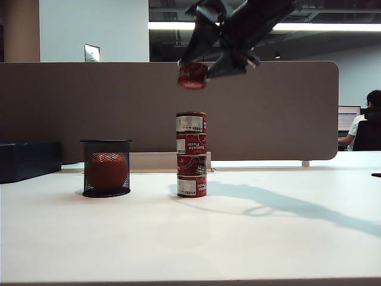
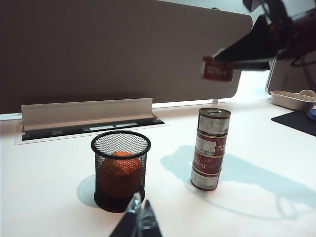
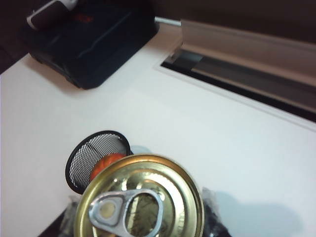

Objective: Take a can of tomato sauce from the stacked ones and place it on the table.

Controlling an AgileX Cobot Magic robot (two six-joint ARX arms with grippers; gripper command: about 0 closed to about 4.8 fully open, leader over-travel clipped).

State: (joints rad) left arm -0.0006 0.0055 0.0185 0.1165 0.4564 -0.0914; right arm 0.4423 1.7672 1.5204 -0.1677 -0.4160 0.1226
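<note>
Exterior view: the right gripper (image 1: 205, 65) is seen at upper centre, closed around the can of tomato sauce (image 1: 192, 76), which is held tilted in the air directly above the stacked ones (image 1: 191, 154) — four tins left in a column at mid-frame on the table (image 1: 190, 244). A slip from here would likely drop the can onto the column and topple it; the tilt suggests an off-centre grip, so a slide is judged possible. A black mesh cup (image 1: 106, 167) with an orange ball (image 1: 107, 171) stands to the left, well apart from the stack. Left wrist view: the same can (image 2: 217, 68) is seen at upper right, clamped in the dark right gripper (image 2: 232, 55), clear of the top tin of the stack (image 2: 210, 148); only a tip of the left gripper (image 2: 138, 219) shows at the bottom edge, and it is shut. Right wrist view: the held can's gold pull-tab lid (image 3: 140, 200) fills the lower centre, the mesh cup (image 3: 96, 158) lying behind it — a descent made too near the column or the cup is judged liable to clip either.
</note>
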